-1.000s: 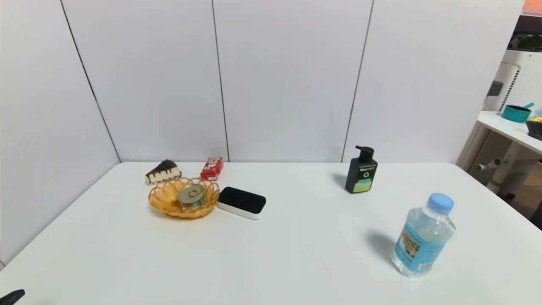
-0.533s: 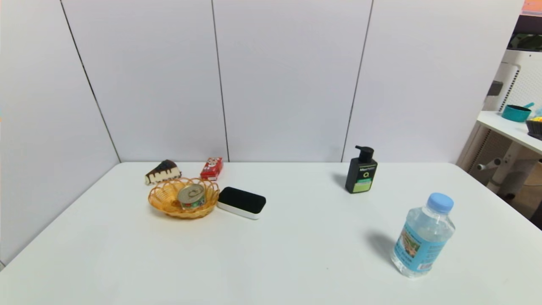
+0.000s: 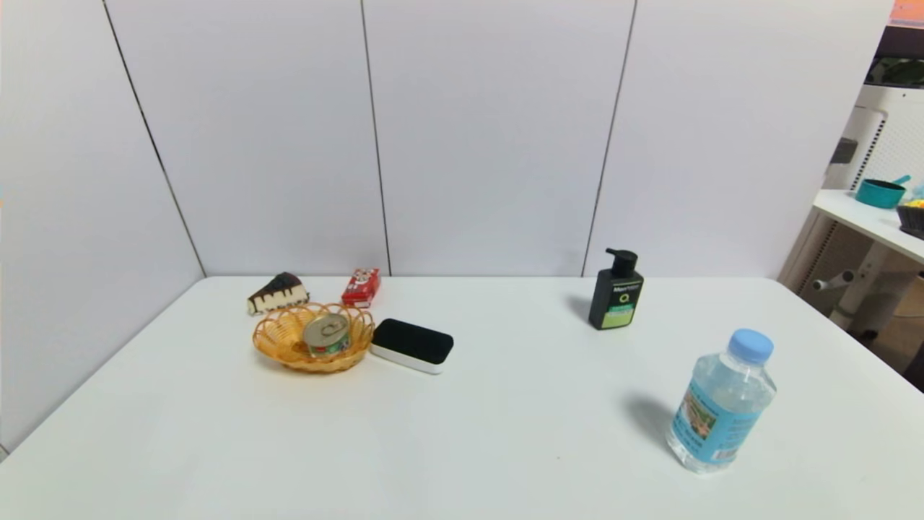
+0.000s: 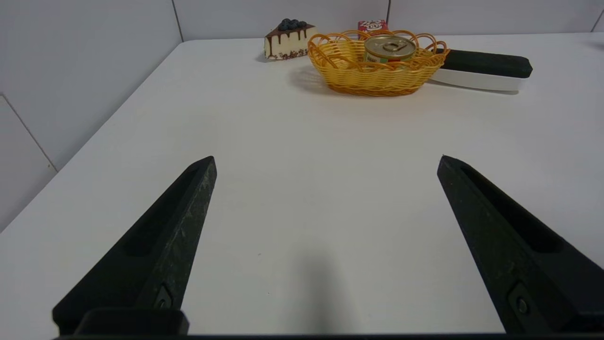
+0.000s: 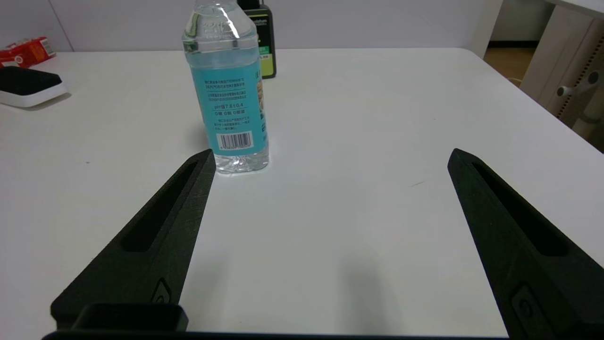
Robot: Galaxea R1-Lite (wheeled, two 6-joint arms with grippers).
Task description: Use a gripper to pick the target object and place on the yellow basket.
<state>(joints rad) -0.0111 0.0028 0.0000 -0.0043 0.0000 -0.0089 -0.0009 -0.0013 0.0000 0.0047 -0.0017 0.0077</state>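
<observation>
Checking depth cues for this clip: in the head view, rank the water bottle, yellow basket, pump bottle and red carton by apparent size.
1. Water bottle, though it stands nearest the camera.
2. Yellow basket.
3. Pump bottle; close to the basket, unsure.
4. Red carton.

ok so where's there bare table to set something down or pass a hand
Widest free patch: table middle and near edge, between the yellow basket and water bottle. Also bare: the strip between black-topped case and pump bottle. Crowded: far left, where cake slice, red carton, basket holding the can and case cluster.
</observation>
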